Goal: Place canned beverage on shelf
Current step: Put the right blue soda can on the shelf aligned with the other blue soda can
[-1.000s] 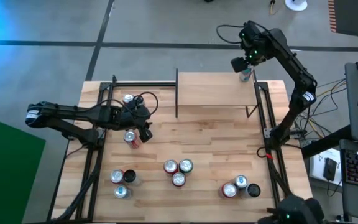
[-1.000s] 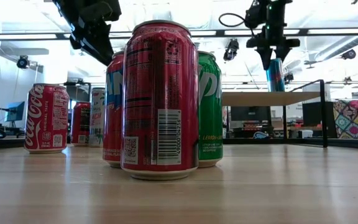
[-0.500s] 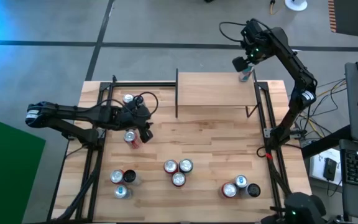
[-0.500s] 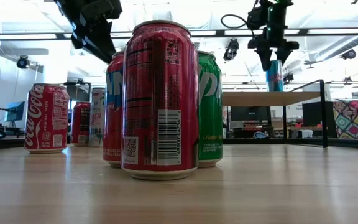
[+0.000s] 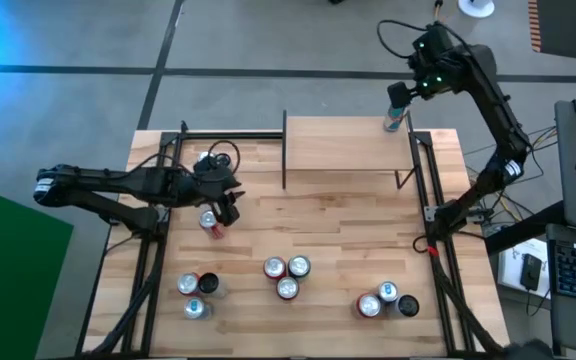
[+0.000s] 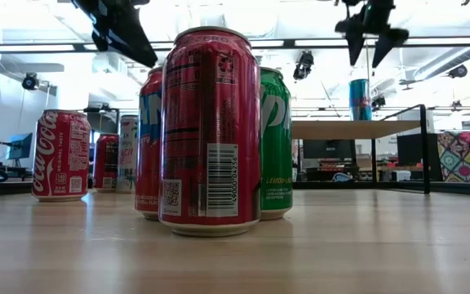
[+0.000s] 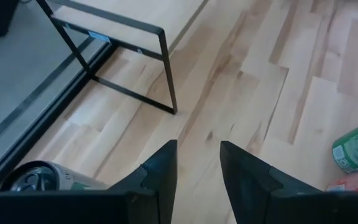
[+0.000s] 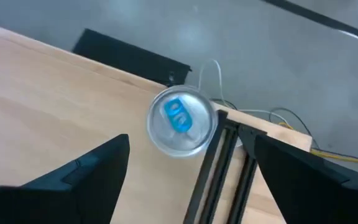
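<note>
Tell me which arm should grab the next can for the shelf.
Left, I'd judge. The left tool hangs nearly closed right beside a red can on the table. The right tool is open, but up above the blue can standing on the shelf, far from the other cans.

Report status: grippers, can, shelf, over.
Right gripper open, raised clear above the tall blue can. Can upright at the far right corner of the small light-wood shelf. Left gripper nearly closed, empty, over the tabletop. Nothing obstructing.
</note>
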You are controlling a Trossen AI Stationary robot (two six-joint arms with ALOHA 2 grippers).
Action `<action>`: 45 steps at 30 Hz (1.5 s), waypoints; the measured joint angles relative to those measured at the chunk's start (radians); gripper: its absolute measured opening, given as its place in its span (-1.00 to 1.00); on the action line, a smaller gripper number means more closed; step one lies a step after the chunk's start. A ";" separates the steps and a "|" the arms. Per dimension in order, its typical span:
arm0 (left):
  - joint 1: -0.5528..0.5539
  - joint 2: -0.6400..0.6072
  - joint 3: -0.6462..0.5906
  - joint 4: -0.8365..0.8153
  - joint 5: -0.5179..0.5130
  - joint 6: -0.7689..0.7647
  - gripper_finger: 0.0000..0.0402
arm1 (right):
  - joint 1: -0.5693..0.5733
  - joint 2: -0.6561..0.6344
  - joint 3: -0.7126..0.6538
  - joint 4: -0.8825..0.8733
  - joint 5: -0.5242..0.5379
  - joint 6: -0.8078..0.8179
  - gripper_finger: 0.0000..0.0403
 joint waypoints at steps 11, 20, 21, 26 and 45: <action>0.060 -0.023 -0.002 -0.012 0.144 0.203 -0.47 | 0.309 -0.140 -0.020 -0.009 -0.002 0.262 0.67; 0.089 -0.018 -0.008 0.139 0.259 0.295 -0.47 | 0.837 -0.093 -0.094 -0.023 0.149 0.629 0.67; 0.089 -0.015 -0.008 0.142 0.258 0.294 -0.47 | 0.883 -0.081 -0.107 -0.024 0.156 0.663 0.67; 0.089 0.013 -0.024 0.142 0.256 0.258 -0.47 | 1.062 -0.010 -0.175 -0.025 0.153 0.801 0.67; -0.186 0.077 -0.062 0.227 0.156 -0.161 -0.47 | 1.653 0.077 -0.251 -0.068 -0.075 0.773 0.67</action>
